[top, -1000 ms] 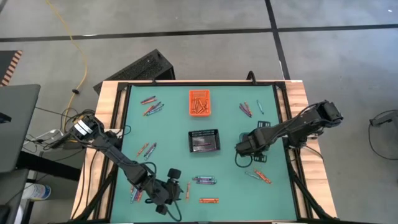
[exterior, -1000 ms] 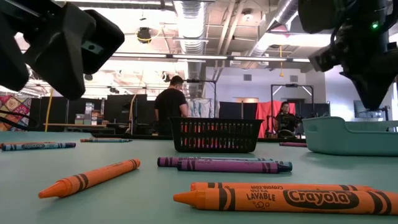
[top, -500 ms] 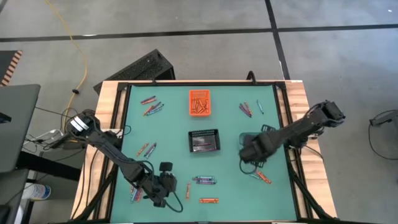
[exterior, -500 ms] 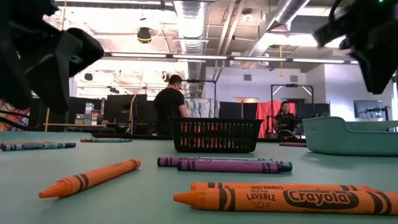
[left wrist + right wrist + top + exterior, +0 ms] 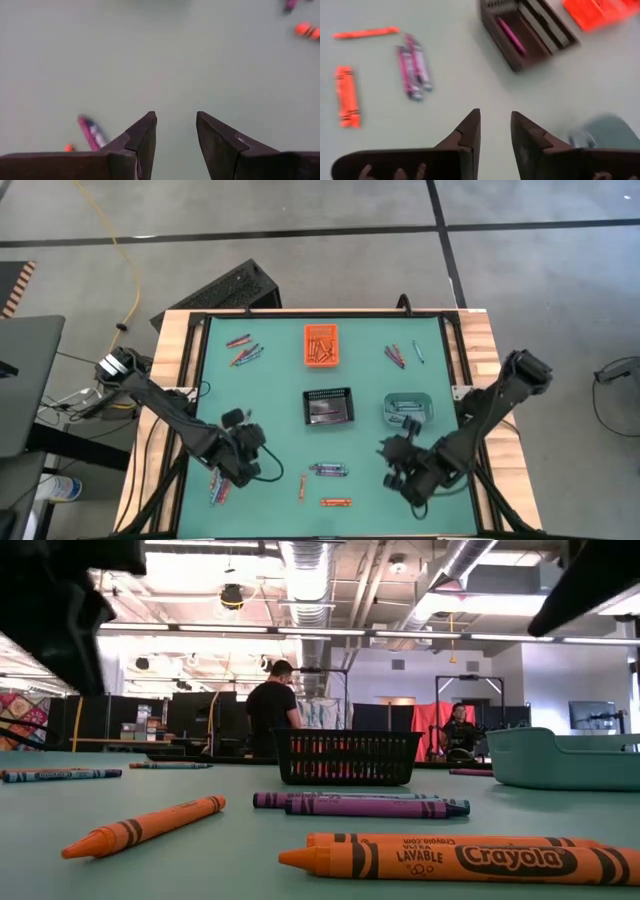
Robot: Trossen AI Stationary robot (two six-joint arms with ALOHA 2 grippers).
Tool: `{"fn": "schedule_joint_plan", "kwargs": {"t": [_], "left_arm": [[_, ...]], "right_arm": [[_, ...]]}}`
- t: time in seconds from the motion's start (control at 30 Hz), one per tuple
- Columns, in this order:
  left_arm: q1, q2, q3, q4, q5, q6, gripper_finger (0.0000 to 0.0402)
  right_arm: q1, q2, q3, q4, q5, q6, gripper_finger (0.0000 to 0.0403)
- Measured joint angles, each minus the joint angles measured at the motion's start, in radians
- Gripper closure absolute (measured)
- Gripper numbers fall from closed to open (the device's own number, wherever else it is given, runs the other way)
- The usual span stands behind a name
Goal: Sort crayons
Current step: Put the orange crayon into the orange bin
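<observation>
Crayons lie scattered flat on the green mat: a purple pair (image 5: 328, 470), an orange one (image 5: 335, 502), an orange pair (image 5: 301, 486), and small groups at far left (image 5: 243, 350), far right (image 5: 403, 353) and near left (image 5: 218, 490). My left gripper (image 5: 260, 460) hovers open over bare mat at the near left, with nothing between its fingers (image 5: 175, 116). My right gripper (image 5: 388, 456) hovers open at the near right, pointing toward the purple pair (image 5: 412, 65) and the bins, its fingers (image 5: 495, 113) empty.
Orange bin (image 5: 321, 345) with orange crayons stands at the far centre. The black mesh bin (image 5: 328, 407) sits mid-table, and the teal bin (image 5: 408, 409) with blue crayons to its right. Dark arm parts (image 5: 50, 610) hang over the low view. People stand in the room behind.
My right gripper has swung from above the teal bin toward the table's near edge and a little left, uncovering the bin. My left gripper has gone from the near edge toward the far edge and left, rising and turning. No crayon has moved.
</observation>
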Motion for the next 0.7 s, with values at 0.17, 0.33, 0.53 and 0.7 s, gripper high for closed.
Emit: {"fn": "schedule_joint_plan", "kwargs": {"t": [0.17,0.33,0.53,0.7], "left_arm": [[0.088,-0.003,0.0,-0.134,0.014,-0.044,0.0271],[0.352,-0.014,0.0,-0.257,0.065,0.149,0.0271],[0.783,-0.05,0.0,-0.247,0.144,0.585,0.0271],[1.191,-0.057,-0.002,-0.154,0.317,0.824,0.0271]], "right_arm": [[0.041,0.061,0.0,0.167,0.122,-0.189,0.0301],[0.029,0.095,0.0,0.288,0.218,-0.338,0.0301],[0.028,0.096,0.0,0.302,0.224,-0.337,0.0301],[0.041,0.096,0.0,0.298,0.224,-0.336,0.0301]]}}
